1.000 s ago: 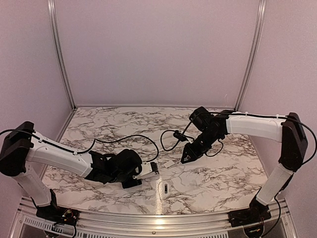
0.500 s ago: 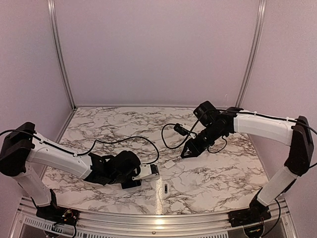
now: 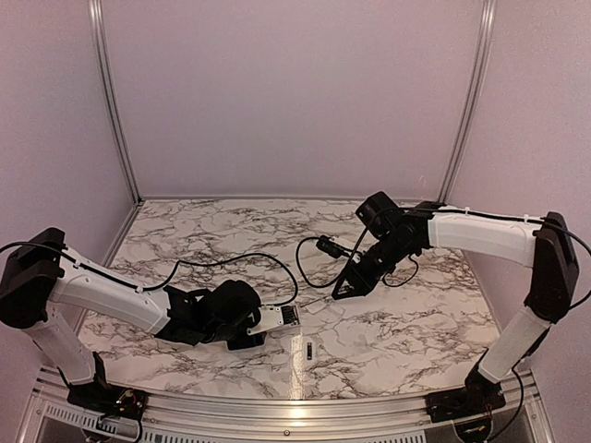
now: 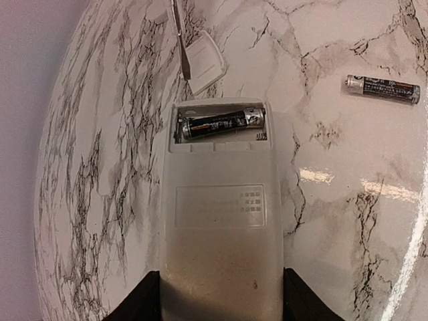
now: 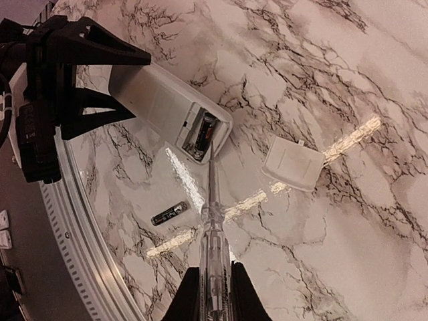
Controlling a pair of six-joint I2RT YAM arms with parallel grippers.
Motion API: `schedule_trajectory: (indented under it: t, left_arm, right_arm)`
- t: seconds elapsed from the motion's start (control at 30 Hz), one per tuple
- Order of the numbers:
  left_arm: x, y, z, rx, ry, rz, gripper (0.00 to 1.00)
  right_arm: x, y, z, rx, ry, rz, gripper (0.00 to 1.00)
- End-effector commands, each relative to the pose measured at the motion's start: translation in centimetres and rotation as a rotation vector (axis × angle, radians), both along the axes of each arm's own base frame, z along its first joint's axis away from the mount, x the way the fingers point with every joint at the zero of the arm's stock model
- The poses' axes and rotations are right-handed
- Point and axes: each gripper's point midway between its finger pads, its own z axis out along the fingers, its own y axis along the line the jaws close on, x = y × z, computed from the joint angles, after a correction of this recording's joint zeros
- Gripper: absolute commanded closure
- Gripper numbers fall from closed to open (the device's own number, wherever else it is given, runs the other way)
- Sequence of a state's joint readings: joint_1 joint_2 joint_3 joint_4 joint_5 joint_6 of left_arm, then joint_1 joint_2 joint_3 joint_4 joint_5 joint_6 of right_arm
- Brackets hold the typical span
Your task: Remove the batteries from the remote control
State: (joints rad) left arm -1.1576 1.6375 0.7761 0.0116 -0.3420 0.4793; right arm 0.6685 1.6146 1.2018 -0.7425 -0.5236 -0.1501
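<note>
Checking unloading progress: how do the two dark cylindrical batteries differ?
The dark cylindrical battery in the compartment sits inside the flat white remote control; the loose dark battery lies on the marble table, apart from it. The compartment battery is walled by the recess; the loose battery is exposed all round. Both lie flat, crosswise to the remote.

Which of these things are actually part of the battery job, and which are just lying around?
Part of the job:
remote, held by the left gripper
battery in the remote
loose battery, already out
rod, in the right gripper

Lying about:
cover, off, beside the remote
</note>
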Motion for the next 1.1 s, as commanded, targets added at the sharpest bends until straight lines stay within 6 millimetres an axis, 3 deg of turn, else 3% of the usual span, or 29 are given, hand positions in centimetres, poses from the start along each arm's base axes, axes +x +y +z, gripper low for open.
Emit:
schedule_trajectory:
  t: [0.0, 0.33, 0.8, 1.07]
  left_arm:
    - [0.3, -0.3, 0.8, -0.023, -0.033, -0.007, 0.92]
    - [0.4, -0.3, 0.4, 0.007, -0.041, -0.016, 0.93]
    - [0.5, -0.5, -0.4, 0.029, -0.028, -0.016, 0.93]
    - [0.7, -1.1, -0.2, 0.025, -0.029, -0.021, 0.93]
  right_arm:
    - [1.0, 1.1, 0.5, 0.037, -0.026, 0.039, 1.00]
    - [1.7, 1.4, -1.3, 0.013, -0.023, 0.052, 1.00]
    - [2.3, 1.0, 1.1, -0.002, -0.070, 0.035, 1.00]
    - [1.4, 1.1, 0.0, 0.018, -0.037, 0.051, 1.00]
